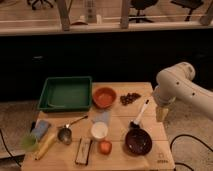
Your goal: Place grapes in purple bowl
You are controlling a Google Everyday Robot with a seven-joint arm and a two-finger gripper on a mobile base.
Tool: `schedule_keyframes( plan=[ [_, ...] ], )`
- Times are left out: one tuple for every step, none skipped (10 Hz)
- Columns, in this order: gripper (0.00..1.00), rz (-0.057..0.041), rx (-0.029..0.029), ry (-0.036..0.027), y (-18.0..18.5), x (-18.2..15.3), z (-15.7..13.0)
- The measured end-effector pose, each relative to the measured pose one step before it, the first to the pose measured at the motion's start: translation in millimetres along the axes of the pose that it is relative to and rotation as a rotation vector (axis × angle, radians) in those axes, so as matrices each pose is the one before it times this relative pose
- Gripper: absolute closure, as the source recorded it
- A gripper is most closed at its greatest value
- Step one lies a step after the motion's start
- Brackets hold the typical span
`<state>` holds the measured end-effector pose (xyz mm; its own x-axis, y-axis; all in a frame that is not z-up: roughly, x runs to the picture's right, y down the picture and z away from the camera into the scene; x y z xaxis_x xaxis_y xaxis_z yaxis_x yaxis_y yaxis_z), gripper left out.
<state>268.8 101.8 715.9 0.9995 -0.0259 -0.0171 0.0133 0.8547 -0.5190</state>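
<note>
Camera view gives us the gripper [161,114] over the table's [120,161] right edge, hanging below the white arm [175,82], jaws wide and holding nothing. Left of it and a little farther, the grapes [130,98] lie on the table just right of the orange bowl [104,96]. The purple bowl [138,141] sits nearer, with a white-handled brush [142,112] lying between bowl and grapes. We judge the pick not yet begun. Next we must swing left over the grapes, descend clear of the brush, and close gently.

green tray [65,93] back-left; orange bowl [104,96] beside it; white cup [99,130]; possibly a brush [141,112]
</note>
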Motion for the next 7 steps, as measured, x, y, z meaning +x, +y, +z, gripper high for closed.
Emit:
schedule_keyframes(
  plan=[
    [0.2, -0.00578, 0.00518, -0.00695, -2.98, -0.14, 6.17],
    [0.2, -0.00918, 0.00604, -0.00945, -7.51, -5.62, 5.12],
    [0.2, -0.00972, 0.00575, -0.00481, -5.37, -4.41, 2.42],
    [0.2, -0.00697, 0.00471, 0.00002, -1.14, 1.17, 2.93],
    [0.2, -0.00805, 0.00457, -0.00347, -2.05, -1.91, 2.52],
    [0.2, -0.00991, 0.00586, -0.0053, -3.32, -3.02, 3.22],
    [0.2, -0.00291, 0.00492, -0.00325, -2.58, 0.14, 2.39]
  ],
)
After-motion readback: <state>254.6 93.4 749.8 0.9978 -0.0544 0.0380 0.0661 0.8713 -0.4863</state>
